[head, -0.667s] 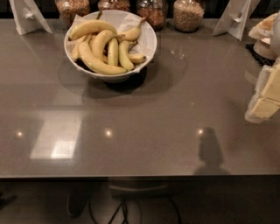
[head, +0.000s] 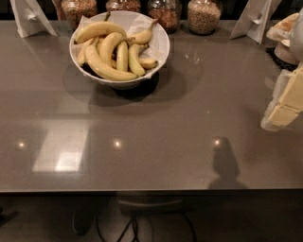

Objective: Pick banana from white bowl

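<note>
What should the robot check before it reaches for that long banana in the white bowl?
1. Banana in view, lying along the front of the bunch: ok.
2. White bowl upright on the table: ok.
3. Gripper above the bowl: not ok. It is at the right edge of the view, well apart from the bowl.
4. Nothing standing on the table between gripper and bowl: ok.
5. Gripper ready to take hold: cannot tell.
6. Glass jars behind the bowl, apart from the banana: ok.
</note>
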